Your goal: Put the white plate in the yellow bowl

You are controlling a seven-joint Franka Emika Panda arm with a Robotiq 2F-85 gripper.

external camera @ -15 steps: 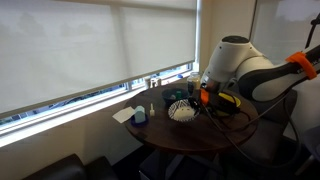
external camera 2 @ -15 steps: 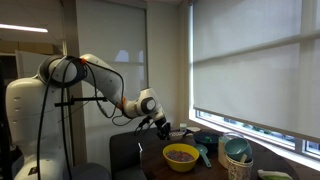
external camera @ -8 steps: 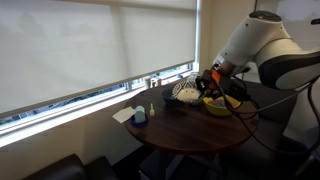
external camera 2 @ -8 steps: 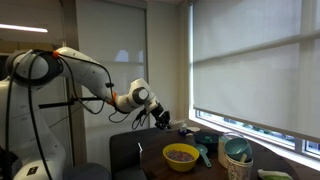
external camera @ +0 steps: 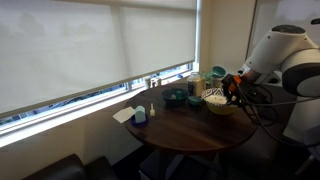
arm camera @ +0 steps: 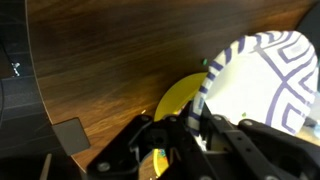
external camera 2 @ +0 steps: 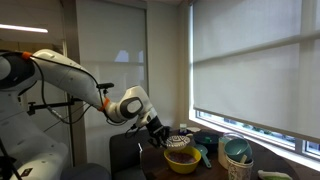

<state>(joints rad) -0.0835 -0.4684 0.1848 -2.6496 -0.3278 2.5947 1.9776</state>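
My gripper (arm camera: 190, 125) is shut on the rim of the white plate (arm camera: 255, 85), which has a purple-blue line pattern on its face. In the wrist view the plate is tilted on edge above the yellow bowl (arm camera: 178, 100), part of which shows behind it. In both exterior views the gripper (external camera: 230, 90) (external camera 2: 163, 136) holds the plate (external camera: 214, 98) (external camera 2: 180, 142) right over the yellow bowl (external camera: 222, 109) (external camera 2: 182, 161). I cannot tell whether the plate touches the bowl.
The round wooden table (external camera: 180, 135) also holds a dark green bowl (external camera: 175, 98), a blue cup (external camera: 140, 117), a white napkin (external camera: 123, 115) and a small bottle (external camera: 152, 110). A glass jar (external camera 2: 236, 156) stands near the window side. The window sill runs behind the table.
The arm has lifted the plate from the middle of the table and carried it sideways to above the yellow bowl. The gripper has stayed shut on the plate.
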